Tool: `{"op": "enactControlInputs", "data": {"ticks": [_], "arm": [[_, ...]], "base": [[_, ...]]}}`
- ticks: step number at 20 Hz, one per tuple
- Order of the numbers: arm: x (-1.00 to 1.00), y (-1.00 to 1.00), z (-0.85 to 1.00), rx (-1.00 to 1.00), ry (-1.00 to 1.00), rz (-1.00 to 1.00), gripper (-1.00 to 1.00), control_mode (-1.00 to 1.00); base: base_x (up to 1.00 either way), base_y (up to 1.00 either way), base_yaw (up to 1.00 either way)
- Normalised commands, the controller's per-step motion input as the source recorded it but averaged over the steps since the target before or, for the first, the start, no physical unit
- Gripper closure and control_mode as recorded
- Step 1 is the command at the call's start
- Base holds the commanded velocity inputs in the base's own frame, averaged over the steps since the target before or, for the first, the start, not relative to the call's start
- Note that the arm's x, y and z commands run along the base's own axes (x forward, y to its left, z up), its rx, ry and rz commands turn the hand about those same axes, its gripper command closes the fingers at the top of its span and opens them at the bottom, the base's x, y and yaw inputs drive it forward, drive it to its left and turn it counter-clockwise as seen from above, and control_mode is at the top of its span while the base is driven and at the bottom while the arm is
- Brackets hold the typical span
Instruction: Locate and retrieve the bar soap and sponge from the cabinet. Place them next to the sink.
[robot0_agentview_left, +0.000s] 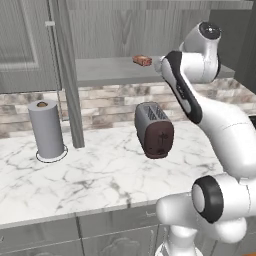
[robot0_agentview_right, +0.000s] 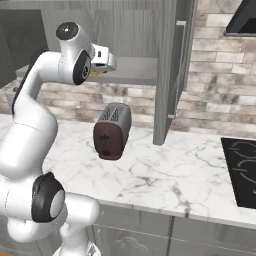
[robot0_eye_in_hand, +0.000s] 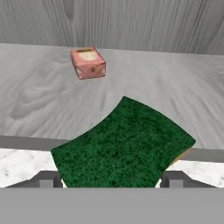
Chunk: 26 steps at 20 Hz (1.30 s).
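The sponge, dark green on top with a yellow edge, fills the space between my finger tips. My gripper is shut on it at the front edge of the cabinet shelf. From the right base view, a yellow sliver of the sponge shows under the hand. The reddish-brown bar soap lies further back on the shelf, apart from the sponge. It is also seen from the left as a small block on the shelf. The sink is out of view.
A toaster stands on the marble counter right below the shelf. A paper towel roll stands at the left. Open cabinet doors hang down on both sides of the arm. A black cooktop lies at the right.
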Motion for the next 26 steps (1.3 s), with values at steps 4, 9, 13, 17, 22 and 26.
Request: {"op": "enactControlInputs", "data": {"ticks": [4,9,13,17,22,26], "arm": [[-1.00,0.00,0.07,0.00,-0.01,0.00,1.00,-1.00],[-1.00,0.00,0.00,0.00,0.00,-0.01,1.00,-1.00],[-1.00,0.00,0.00,0.00,0.00,-0.02,1.00,-1.00],[-1.00,0.00,0.00,0.00,0.00,-0.03,1.00,-1.00],[-1.00,0.00,-0.01,0.00,0.00,-0.03,1.00,-1.00],[-1.00,0.00,-0.05,0.00,0.01,-0.04,1.00,-1.00]], "base": [[0.00,0.00,0.00],[0.00,0.00,0.00],[0.00,0.00,0.00],[0.00,0.00,0.00],[0.00,0.00,0.00],[0.00,0.00,0.00]]}}
